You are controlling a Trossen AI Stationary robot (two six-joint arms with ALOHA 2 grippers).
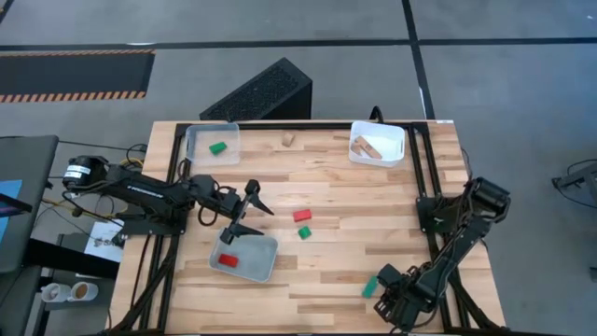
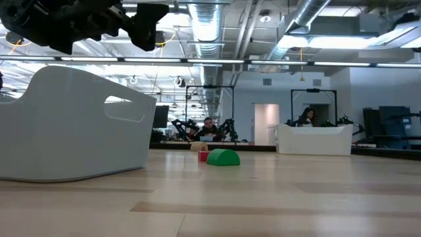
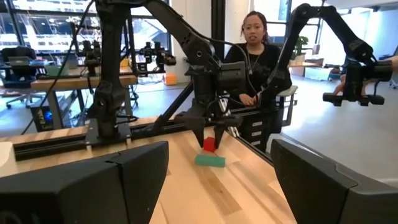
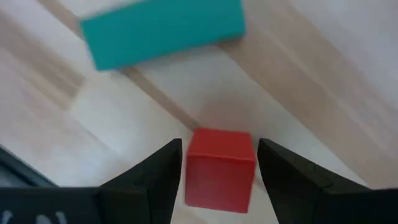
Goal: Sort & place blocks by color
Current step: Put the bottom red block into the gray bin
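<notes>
My right gripper [image 4: 221,177] is near the table's near right corner and points down. Its open fingers stand on either side of a red cube [image 4: 221,168] that rests on the table; a green bar [image 4: 163,31] lies flat just beyond it. In the high view the green bar [image 1: 370,285] shows beside that gripper [image 1: 382,291], and the gripper hides the cube. My left gripper [image 1: 248,211] hovers open over the far rim of a grey tray [image 1: 266,271] holding a red block [image 1: 229,260]. My right gripper has its fingers [image 4: 163,177] close beside two opposite side faces of the red cube [image 4: 194,163], coming from above. The cube sits on the table. Whether the fingers touch it, I cannot tell.
A red block [image 1: 302,215] and a green block [image 1: 304,232] lie mid-table, and a plain wood block [image 1: 288,139] lies near the far edge. One far tray [image 1: 198,135] holds a green block [image 1: 217,147]. The white tray [image 1: 395,135] holds plain wood pieces [image 1: 368,147]. A person sits beyond the table.
</notes>
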